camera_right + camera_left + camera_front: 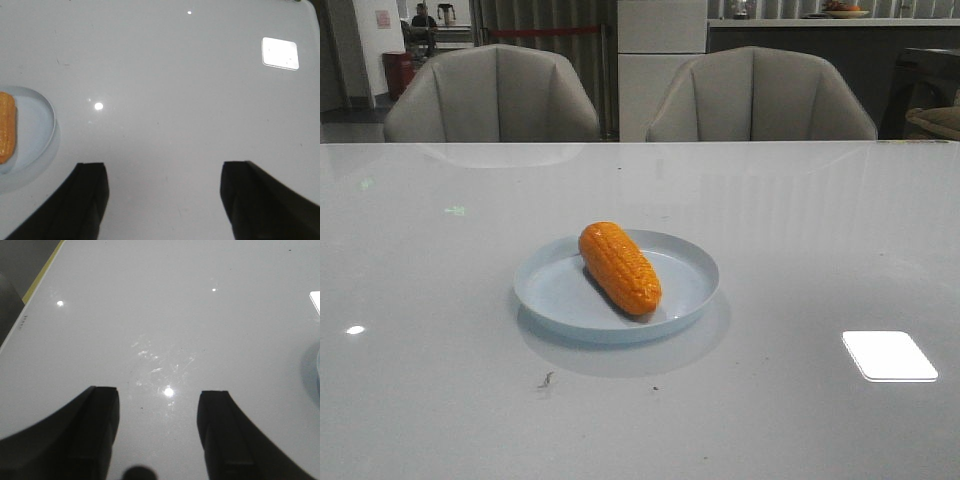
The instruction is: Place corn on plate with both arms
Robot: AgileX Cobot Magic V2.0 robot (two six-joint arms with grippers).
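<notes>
The orange-yellow corn (619, 266) lies on the pale blue plate (692, 283) in the middle of the table, its length running from back left to front right. Neither arm shows in the front view. My left gripper (158, 395) is open and empty over bare table; only a sliver of the plate's rim (318, 360) shows at that view's edge. My right gripper (165, 167) is open and empty over bare table, apart from the plate (42, 120) and the corn's end (6, 127) at that view's edge.
Two grey chairs (495, 95) (760, 98) stand behind the table's far edge. The glossy table carries a bright lamp reflection (889, 355) at the front right. A yellow-edged table border (42, 272) shows in the left wrist view.
</notes>
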